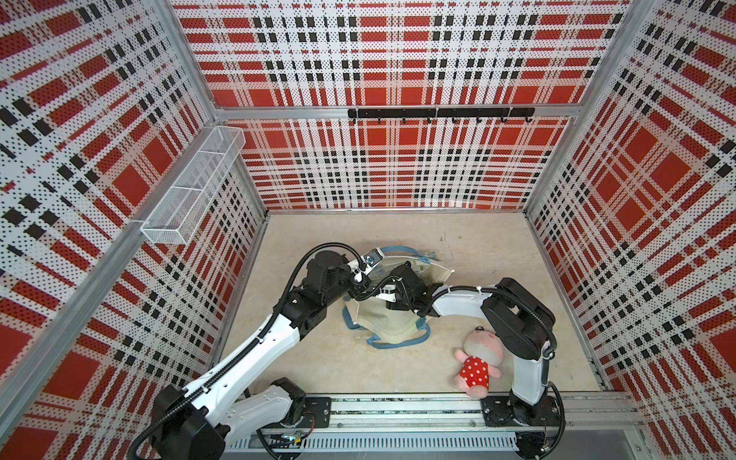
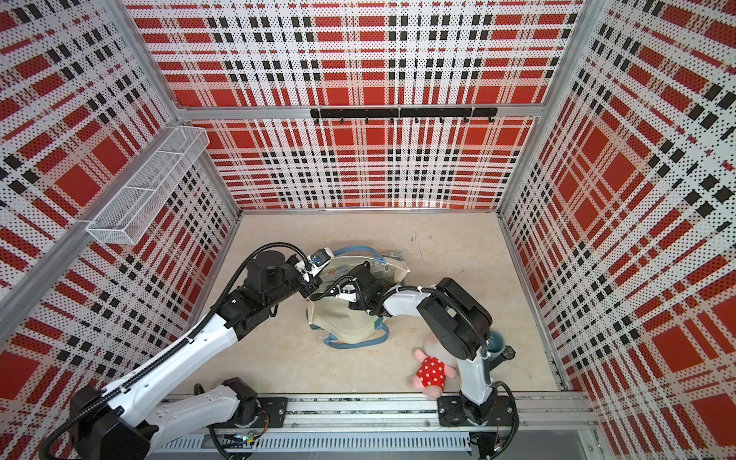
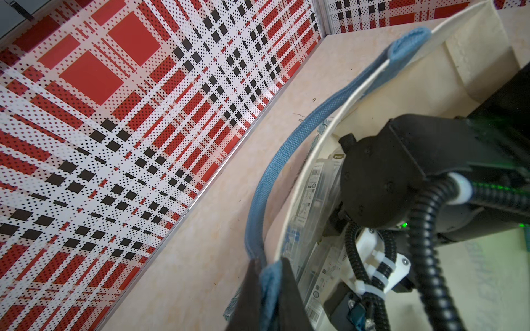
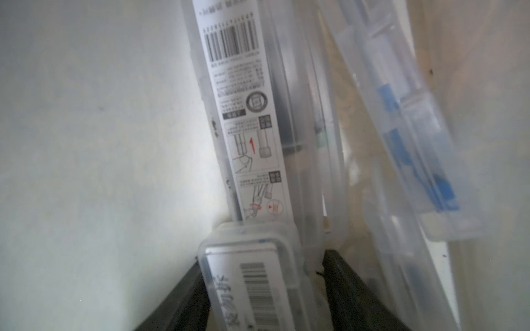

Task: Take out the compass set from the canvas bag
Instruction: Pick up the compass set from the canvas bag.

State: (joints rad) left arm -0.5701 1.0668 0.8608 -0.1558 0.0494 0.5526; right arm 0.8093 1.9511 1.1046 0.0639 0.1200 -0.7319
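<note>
Grip check, left gripper [image 3: 269, 276]: it was clamped shut on the blue strap handle [image 3: 286, 160] at the rim of the canvas bag [image 1: 382, 322], lifting the mouth open. The right gripper [image 4: 263, 258] was deep inside the bag. Its jaws stood apart, one on either side of the near end of the compass set [image 4: 246, 114], a clear plastic case with barcode labels. Whether the pads pressed it could not be told.

The set lay wholly inside the bag against the cream wall. A second clear case holding blue pieces [image 4: 415, 149] leaned just beside it; whether it belonged to the same set was unclear.

Judgement on the step:
- The plastic looked smooth and likely slippery, so the case wanted centring between the jaws and a square close across its narrow width.
- The pull should run along the line of the mouth, not up into the fabric.
- The left hold needed a taut rim so the corners would not snag.
- The neighbouring case might drag along with it.

The plush toy [image 1: 478, 358] sat on the table [image 1: 318, 358], well apart and no obstacle.
</note>
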